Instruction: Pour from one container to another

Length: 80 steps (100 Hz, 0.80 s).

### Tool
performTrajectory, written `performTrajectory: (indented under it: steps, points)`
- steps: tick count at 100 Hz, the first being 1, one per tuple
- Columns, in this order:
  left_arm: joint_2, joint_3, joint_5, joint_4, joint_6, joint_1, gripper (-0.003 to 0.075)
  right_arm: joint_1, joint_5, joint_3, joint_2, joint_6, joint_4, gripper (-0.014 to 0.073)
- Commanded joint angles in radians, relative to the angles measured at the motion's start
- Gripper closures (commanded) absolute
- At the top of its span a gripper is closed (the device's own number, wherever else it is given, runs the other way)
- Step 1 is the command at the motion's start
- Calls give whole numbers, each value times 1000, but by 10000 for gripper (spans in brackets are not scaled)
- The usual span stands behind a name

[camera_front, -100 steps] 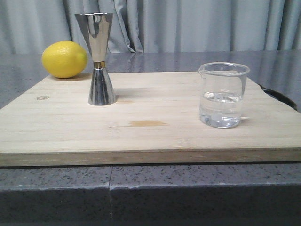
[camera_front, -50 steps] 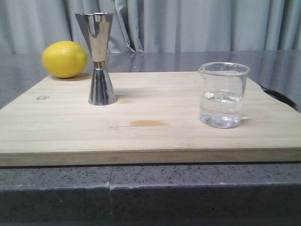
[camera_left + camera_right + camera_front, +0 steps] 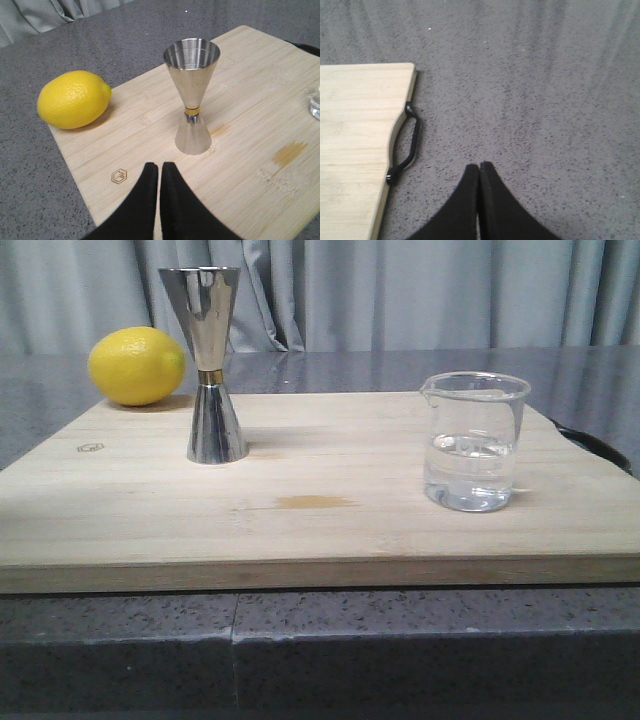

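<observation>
- wooden board [image 3: 165, 130]: small hexagon logo mark [image 3: 119, 176] stamped near its corner, gold-brown; symbol inside too small to read
- same mark [image 3: 90, 448] seen faintly in front view, unreadable
- beaker [image 3: 472, 440]: no printed marks legible
- no other readable text or numbers

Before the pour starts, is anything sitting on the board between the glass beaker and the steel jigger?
Nothing visible does. In the front view the beaker stands right and the jigger left, with only bare cutting board between them. The lemon lies beyond the jigger, off the path.
</observation>
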Motion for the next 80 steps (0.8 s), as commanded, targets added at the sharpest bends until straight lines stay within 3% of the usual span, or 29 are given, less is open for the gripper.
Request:
performTrajectory:
  steps: [1, 17, 39, 48, 68, 80]
  points:
    - [34, -41, -97, 21, 1, -9, 738, 0, -75, -38, 14, -29, 31, 666]
    - [108, -41, -186, 46, 1, -9, 738, 0, -85, -38, 14, -29, 31, 584]
    - [205, -41, -355, 40, 1, -9, 699, 0, -122, -38, 14, -29, 46, 292]
    - [238, -41, -394, 35, 1, -9, 592, 0, -120, -38, 14, -29, 47, 256]
    - [267, -41, -398, 5, 1, -7, 223, 0, -120, -38, 14, -29, 47, 260]
    - [275, -41, -403, -11, 1, 7, 139, 0, -120, -38, 14, -29, 64, 260]
